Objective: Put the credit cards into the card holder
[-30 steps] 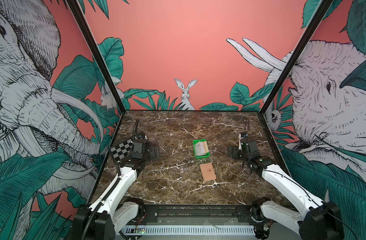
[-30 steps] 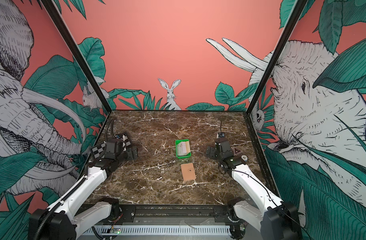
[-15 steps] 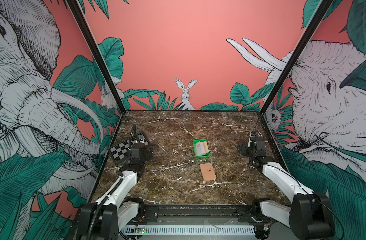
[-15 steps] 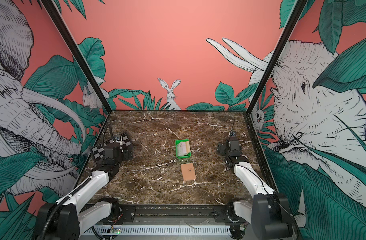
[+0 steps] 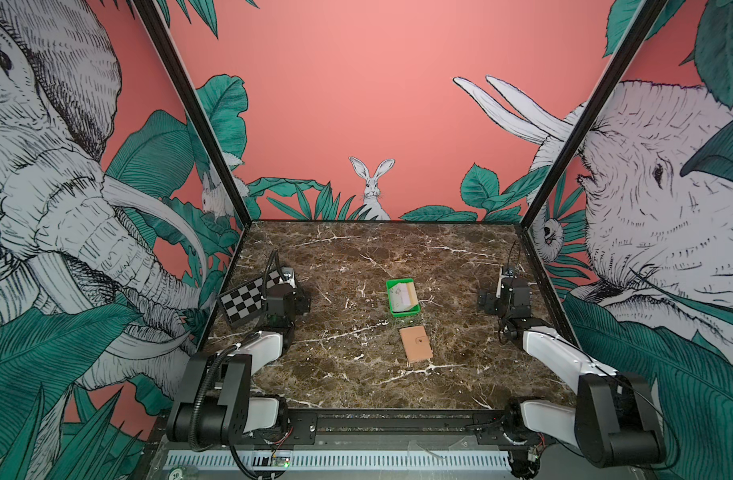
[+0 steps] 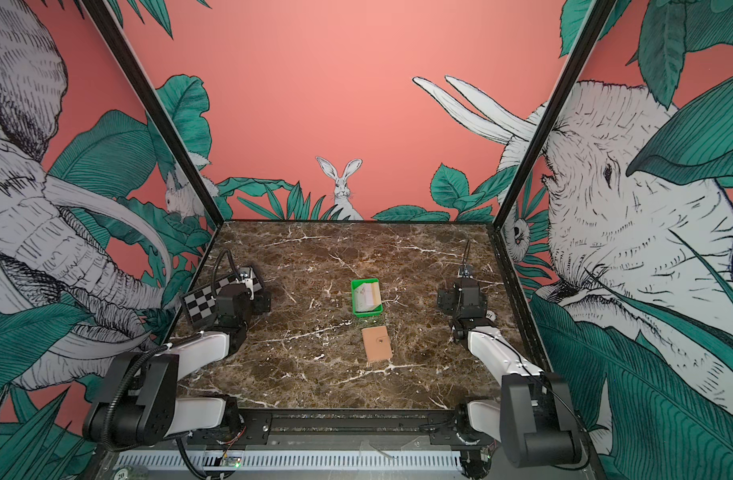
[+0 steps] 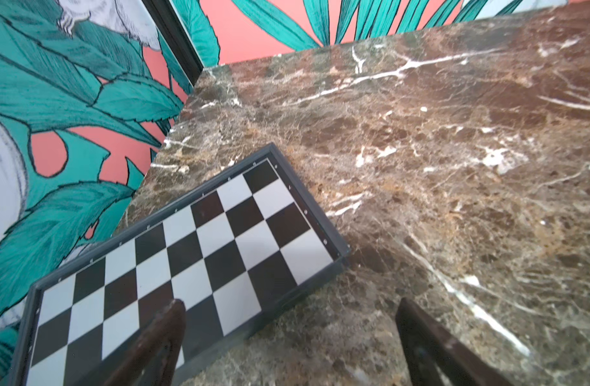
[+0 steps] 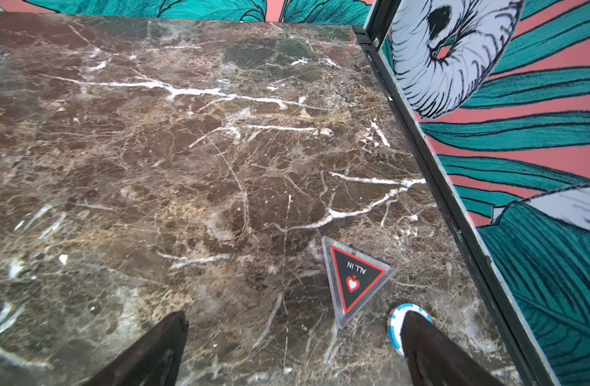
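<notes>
**Both top views.** A small green tray (image 5: pixel 406 313) sits near the middle of a brown marble table (image 5: pixel 348 374); every place below is given from this tray.
- The credit cards (image 5: pixel 404 296), pale with faint printing, are stacked inside the tray. They seem to lean on one wall, which would leave an edge raised for pinching.
- The card holder (image 5: pixel 415 349) is tan with a snap strap. It lies shut and flat just beside the tray, on the side nearer the robot's base, and does not touch it. That closeness probably keeps the carry short.
- The left arm (image 5: pixel 265 345) stands well to the tray's left and the right arm (image 5: pixel 551 353) well to its right, both apart from the task's things.
- Judging from this, no card has been lifted yet and the holder is not yet opened.

**Left wrist view.** The left gripper (image 7: pixel 288 307) is released, its jaws spread wide with nothing between the dark fingers (image 7: pixel 171 320). Under it lies a checkerboard panel (image 7: pixel 186 254), at the table edge far to the tray's left. The tray, cards and holder are not in this view.

**Right wrist view.** The right gripper (image 8: pixel 293 317) is also spread and empty. Far to the tray's right, near the side wall, two things lie on the marble:
- a clear triangular marker (image 8: pixel 353 277) reading "ALL IN";
- a blue-and-white poker chip (image 8: pixel 392 329), partly hidden behind one finger.

Neither seems to belong to the task.
</notes>
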